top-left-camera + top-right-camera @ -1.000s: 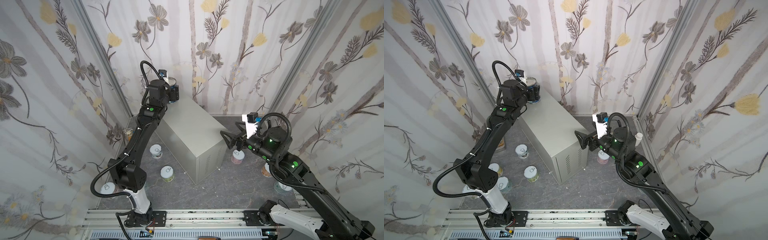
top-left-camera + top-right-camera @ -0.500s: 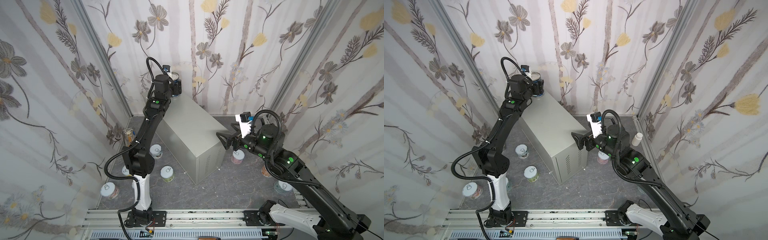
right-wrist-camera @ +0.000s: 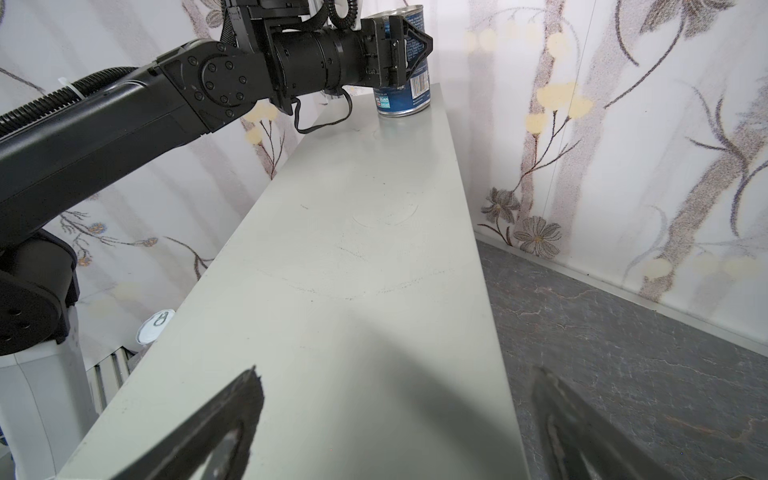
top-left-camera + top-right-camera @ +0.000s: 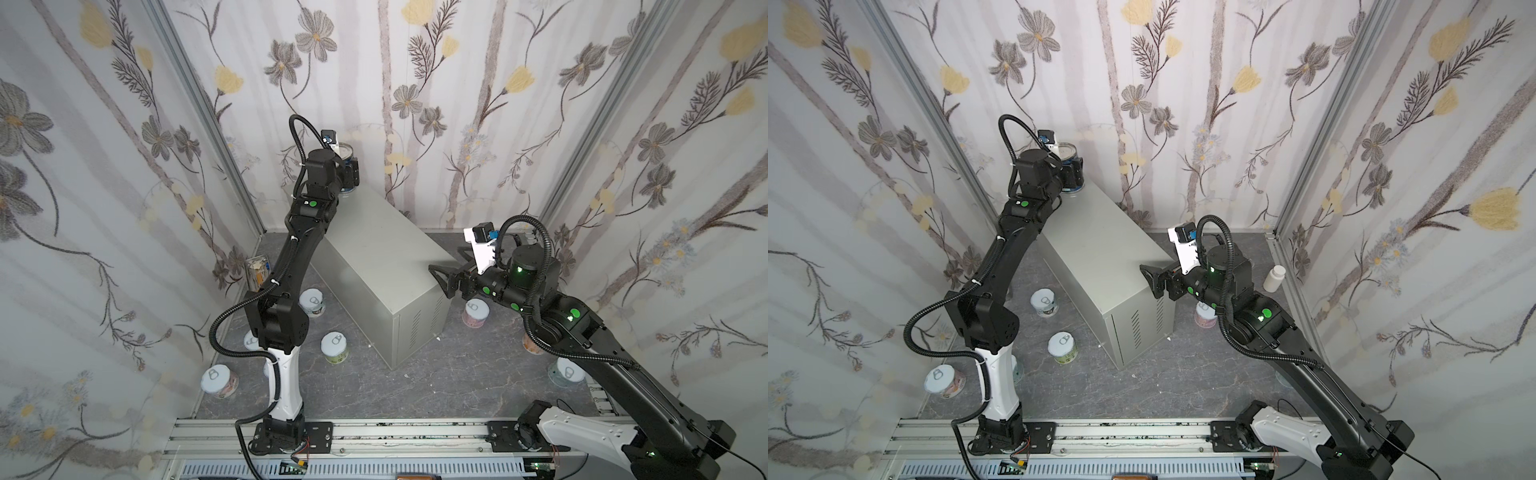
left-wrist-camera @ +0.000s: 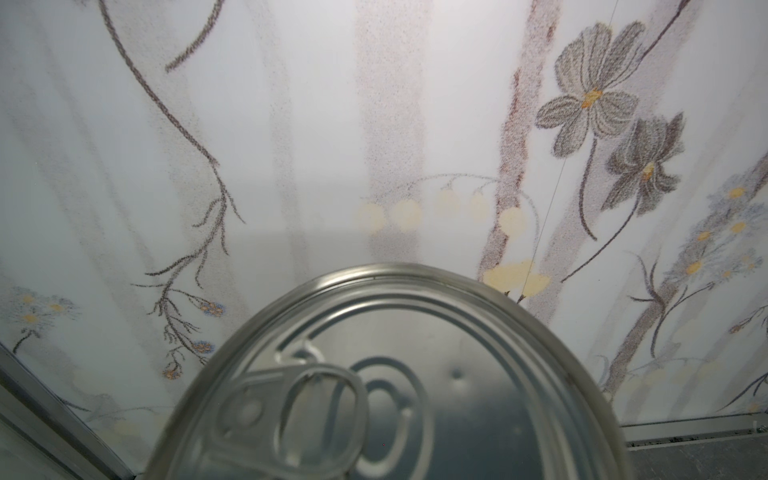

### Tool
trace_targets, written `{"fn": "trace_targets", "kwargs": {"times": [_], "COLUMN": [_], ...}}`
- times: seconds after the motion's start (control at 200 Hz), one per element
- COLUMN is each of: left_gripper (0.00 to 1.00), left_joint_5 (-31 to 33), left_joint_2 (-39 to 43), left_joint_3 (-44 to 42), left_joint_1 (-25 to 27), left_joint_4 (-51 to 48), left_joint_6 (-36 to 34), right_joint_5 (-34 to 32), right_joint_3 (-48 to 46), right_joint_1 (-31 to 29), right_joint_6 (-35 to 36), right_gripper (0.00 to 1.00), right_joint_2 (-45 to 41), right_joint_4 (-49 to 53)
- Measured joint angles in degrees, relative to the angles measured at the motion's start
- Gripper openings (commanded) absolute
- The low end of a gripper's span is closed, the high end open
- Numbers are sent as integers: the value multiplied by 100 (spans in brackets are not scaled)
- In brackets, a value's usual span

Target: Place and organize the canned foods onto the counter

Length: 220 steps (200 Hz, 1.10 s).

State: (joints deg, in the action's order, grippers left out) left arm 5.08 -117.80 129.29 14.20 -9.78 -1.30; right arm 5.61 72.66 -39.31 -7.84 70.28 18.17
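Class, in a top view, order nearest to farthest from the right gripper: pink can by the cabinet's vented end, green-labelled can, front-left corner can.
1. Short pink-labelled can, floor below the right gripper.
2. Short green-labelled can, left of the grey metal cabinet's near corner.
3. Short pale-lidded can, far front-left.

You see the counter [image 4: 376, 249] at frame centre, standing on the dark floor [image 4: 436, 382]. One blue can [image 4: 345, 149] stands at its upper-left end, and short cans [image 4: 335, 347] stand on the floor around it.
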Motion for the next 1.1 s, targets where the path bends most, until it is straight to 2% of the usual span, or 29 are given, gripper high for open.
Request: {"fn": "trace_targets", "kwargs": {"times": [0.155,0.285,0.724,0.949,1.099], "left_gripper": [93,100,100,100,100], "left_joint_5": [0,-11,179,286,374], "left_joint_2": [22,46,638,1458,2304], "left_joint_3": [-94,-116,-157,-378,-957], "left_joint_1": [15,59,205,337,487], "left_joint_4": [103,192,354,358,389], "left_joint_6": [-9,9,-46,-66,-59], "right_joint_5": [-2,-59,-793,-1394,-1650], "right_joint_3": [42,96,354,315,140], "right_joint_1": [-35,-48,4,291,455], "right_joint_6": [0,-2,-116,-448,-673], "right_gripper": [100,100,100,100,100], "right_joint_2": [9,-59,-575,-1023,-1327], "right_joint_4": [0,46,332,566,728]}}
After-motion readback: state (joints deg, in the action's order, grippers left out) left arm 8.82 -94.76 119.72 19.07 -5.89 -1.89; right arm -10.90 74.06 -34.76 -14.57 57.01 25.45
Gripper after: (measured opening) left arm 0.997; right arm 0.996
